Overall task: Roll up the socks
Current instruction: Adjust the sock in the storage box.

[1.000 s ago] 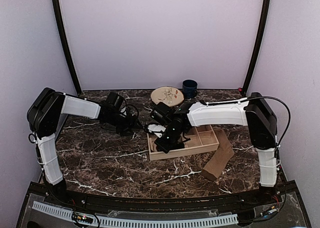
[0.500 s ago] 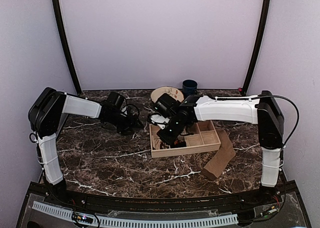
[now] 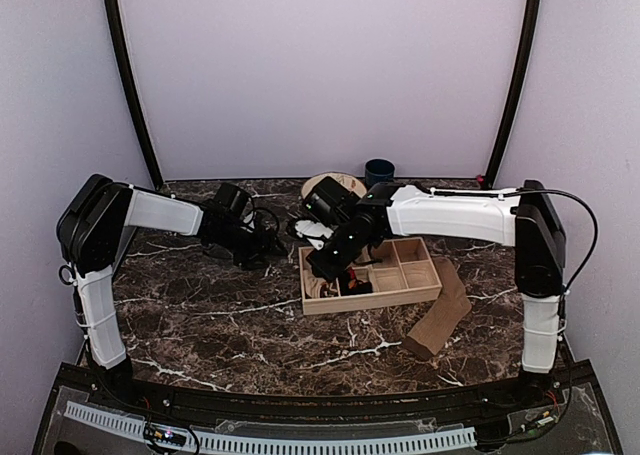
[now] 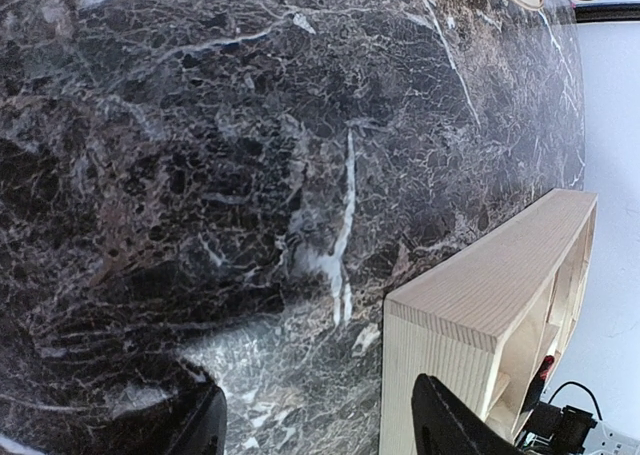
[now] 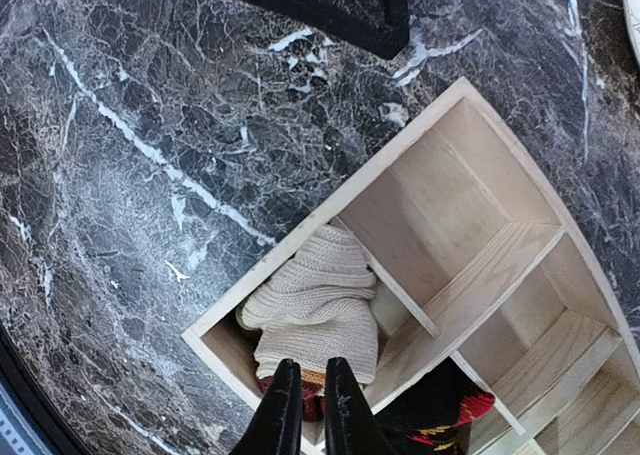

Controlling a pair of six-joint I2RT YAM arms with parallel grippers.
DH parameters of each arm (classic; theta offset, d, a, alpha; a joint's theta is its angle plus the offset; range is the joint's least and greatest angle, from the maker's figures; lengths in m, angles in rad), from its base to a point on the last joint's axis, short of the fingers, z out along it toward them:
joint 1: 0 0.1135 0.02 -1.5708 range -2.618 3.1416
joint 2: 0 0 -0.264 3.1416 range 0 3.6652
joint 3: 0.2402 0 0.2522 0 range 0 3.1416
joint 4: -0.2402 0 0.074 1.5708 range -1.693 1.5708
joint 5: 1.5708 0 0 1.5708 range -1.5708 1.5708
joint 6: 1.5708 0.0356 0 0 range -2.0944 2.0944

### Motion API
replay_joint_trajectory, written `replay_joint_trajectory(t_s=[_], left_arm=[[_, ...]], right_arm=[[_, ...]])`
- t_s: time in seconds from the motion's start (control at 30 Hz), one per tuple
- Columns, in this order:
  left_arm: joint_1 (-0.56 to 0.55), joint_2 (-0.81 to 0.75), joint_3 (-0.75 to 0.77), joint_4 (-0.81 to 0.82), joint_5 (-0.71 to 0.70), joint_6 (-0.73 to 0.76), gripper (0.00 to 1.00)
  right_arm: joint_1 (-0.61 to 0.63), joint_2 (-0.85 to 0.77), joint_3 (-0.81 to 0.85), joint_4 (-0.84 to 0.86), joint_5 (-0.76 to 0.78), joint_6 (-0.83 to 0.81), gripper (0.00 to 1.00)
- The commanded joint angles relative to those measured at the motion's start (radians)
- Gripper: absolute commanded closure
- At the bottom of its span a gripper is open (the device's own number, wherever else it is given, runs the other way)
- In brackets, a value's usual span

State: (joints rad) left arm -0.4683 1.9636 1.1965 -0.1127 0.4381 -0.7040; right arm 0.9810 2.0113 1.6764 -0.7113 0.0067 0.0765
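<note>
A wooden compartment tray (image 3: 420, 285) sits mid-table. In the right wrist view its corner compartment (image 5: 215, 340) holds the rolled beige sock (image 5: 315, 310), with maroon and mustard stripes at its lower end. The black argyle sock (image 5: 440, 415) lies in the neighbouring compartment. My right gripper (image 5: 303, 400) hovers over the beige roll, fingers almost together with nothing between them; from above it (image 3: 322, 267) is over the tray's left end. The plain tan sock (image 3: 440, 315) lies flat on the marble, right of the tray. My left gripper (image 4: 320, 425) stands open and empty beside the tray's corner (image 4: 480, 305).
A round patterned plate (image 3: 335, 185) and a dark blue cup (image 3: 379, 172) stand at the back of the marble table. The left arm's black wrist (image 3: 240, 230) lies low, left of the tray. Purple walls close in three sides.
My right gripper has risen out of the tray's left compartment and drawn back slightly toward the far side, leaving the beige roll inside. The left arm has not moved.
</note>
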Motion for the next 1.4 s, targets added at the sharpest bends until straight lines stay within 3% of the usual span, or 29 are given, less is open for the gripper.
replay_joint_trajectory(t_s=[0.0,0.5,0.9,1.37], left_arm=[[0.007,0.029,0.013,-0.05,-0.006,0.018,0.33],[0.017,0.031,0.005,-0.053,0.001,0.021,0.34],[0.029,0.039,0.033,-0.077,0.006,0.04,0.33],[0.029,0.003,0.039,-0.079,-0.009,0.053,0.34]], right_arm=[[-0.004,0.039,-0.043,0.002,-0.05,0.023,0.9],[-0.002,0.044,-0.129,0.064,-0.016,0.055,0.88],[-0.001,-0.049,-0.011,0.07,0.102,0.021,0.73],[-0.001,-0.172,-0.077,0.143,0.242,0.067,0.52]])
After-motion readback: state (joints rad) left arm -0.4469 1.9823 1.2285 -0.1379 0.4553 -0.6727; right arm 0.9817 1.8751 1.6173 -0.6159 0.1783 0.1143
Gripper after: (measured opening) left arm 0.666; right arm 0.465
